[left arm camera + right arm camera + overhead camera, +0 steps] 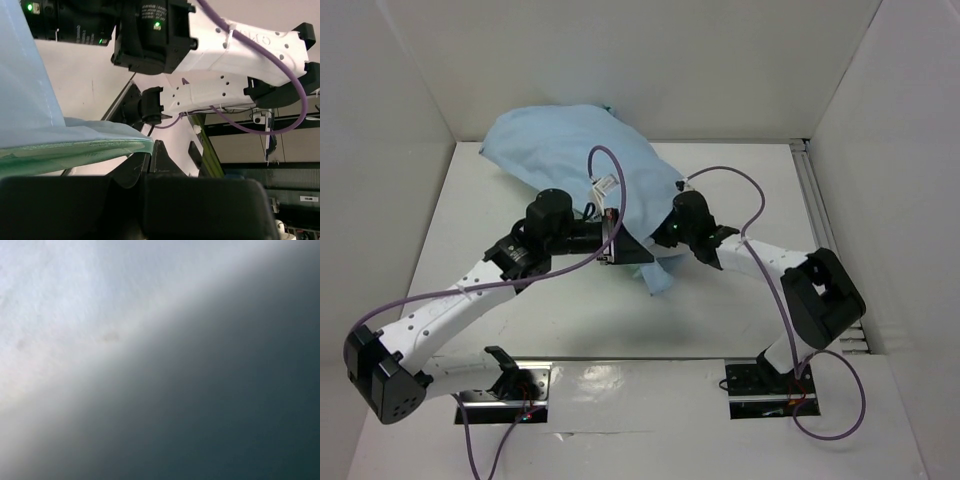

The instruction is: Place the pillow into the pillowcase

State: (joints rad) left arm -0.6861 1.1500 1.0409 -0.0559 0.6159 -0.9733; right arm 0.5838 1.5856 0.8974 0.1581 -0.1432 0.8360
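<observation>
Pinching the limp light-blue cloth pillowcase (560, 150) by its near hem in my clamped-shut left hand (617, 248), I held its mouth off the white desk (520, 310) while my right hand (665, 238), also shut, sat against the cloth, the pillow seemingly hidden inside.

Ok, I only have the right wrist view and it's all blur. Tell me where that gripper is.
Observer: Top view puts the right gripper at the near edge of the pillowcase, shut; whether it pinches cloth I cannot tell.
Operator: Give me the left one.
Observer: The left gripper is close beside it, shut on that same edge; its wrist view shows the cloth running into it.
Operator: Report the pillow.
Observer: No white pillow in sight; the pillowcase bulges at the far side of the table.
</observation>
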